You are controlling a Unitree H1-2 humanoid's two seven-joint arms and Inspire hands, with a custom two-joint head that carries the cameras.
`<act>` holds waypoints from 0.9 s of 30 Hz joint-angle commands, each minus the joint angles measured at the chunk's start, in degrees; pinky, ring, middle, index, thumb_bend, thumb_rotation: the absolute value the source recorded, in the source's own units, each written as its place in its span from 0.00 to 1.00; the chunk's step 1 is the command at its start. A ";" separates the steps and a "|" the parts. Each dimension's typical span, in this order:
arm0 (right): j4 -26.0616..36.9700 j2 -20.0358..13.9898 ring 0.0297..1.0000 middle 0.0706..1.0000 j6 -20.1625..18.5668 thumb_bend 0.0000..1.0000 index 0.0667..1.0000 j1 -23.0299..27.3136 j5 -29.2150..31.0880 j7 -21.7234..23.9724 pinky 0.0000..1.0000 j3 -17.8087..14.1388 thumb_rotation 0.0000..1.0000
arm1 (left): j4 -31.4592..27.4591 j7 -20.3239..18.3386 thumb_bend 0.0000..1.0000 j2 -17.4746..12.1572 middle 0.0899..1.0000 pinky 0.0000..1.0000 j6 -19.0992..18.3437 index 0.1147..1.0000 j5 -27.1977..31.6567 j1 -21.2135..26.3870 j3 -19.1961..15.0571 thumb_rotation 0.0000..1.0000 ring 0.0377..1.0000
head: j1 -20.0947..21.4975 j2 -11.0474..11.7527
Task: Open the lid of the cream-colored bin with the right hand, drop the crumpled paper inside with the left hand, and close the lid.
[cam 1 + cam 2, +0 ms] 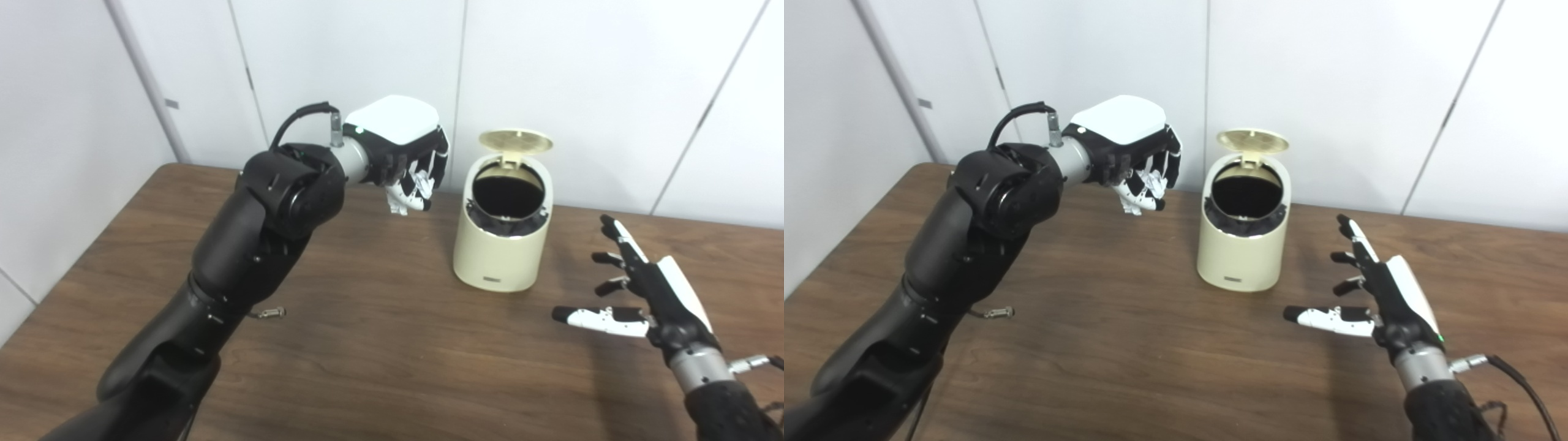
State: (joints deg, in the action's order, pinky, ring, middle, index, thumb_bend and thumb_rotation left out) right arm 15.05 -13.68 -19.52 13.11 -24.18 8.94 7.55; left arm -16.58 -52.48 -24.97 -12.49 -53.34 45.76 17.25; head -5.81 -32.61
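The cream-colored bin (499, 257) stands on the wooden table toward the back centre. Its round lid (516, 141) is tipped up and back, and the dark inside shows. My left hand (401, 153) hovers above the table just left of the bin, at about the height of its rim, shut on the white crumpled paper (419, 187), which peeks out between the fingers. My right hand (643, 294) floats low at the bin's right front, open, fingers spread and pointing toward the bin, apart from it.
The brown table (367, 343) runs up to white wall panels behind the bin. My bulky left forearm (245, 257) crosses the left half of the table. The table's left edge slants along the wall.
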 commanded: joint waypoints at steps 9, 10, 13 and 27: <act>-0.14 0.34 0.83 0.96 3.91 0.90 0.96 1.36 -1.31 -1.52 0.60 0.96 0.39 | 2.57 3.55 0.50 2.53 0.45 0.29 2.09 0.42 0.72 4.80 1.17 0.00 0.38 | 3.47 1.31; -0.29 0.45 0.83 0.96 3.89 0.89 0.96 1.35 -1.50 -1.58 0.61 1.03 0.38 | 2.99 3.93 0.50 2.76 0.44 0.29 2.64 0.41 0.96 4.93 1.31 0.00 0.37 | 3.74 1.46; -0.70 0.63 0.83 0.96 4.14 0.89 0.96 1.27 -1.77 -1.69 0.63 1.16 0.37 | 4.04 4.49 0.50 3.48 0.45 0.29 3.53 0.42 1.23 5.45 1.80 0.00 0.38 | 4.19 1.83; -1.58 1.48 0.85 0.96 4.14 0.88 0.97 1.04 -2.56 -2.57 0.67 1.37 0.35 | 10.08 8.45 0.50 6.88 0.45 0.29 4.90 0.40 0.89 8.08 4.19 0.00 0.38 | 5.79 2.55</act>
State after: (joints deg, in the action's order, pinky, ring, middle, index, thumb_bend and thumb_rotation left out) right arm 12.64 -12.22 -17.58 13.03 -26.44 7.71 9.10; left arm -6.09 -46.59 -17.68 -8.01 -52.09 50.07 21.92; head 0.00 -29.97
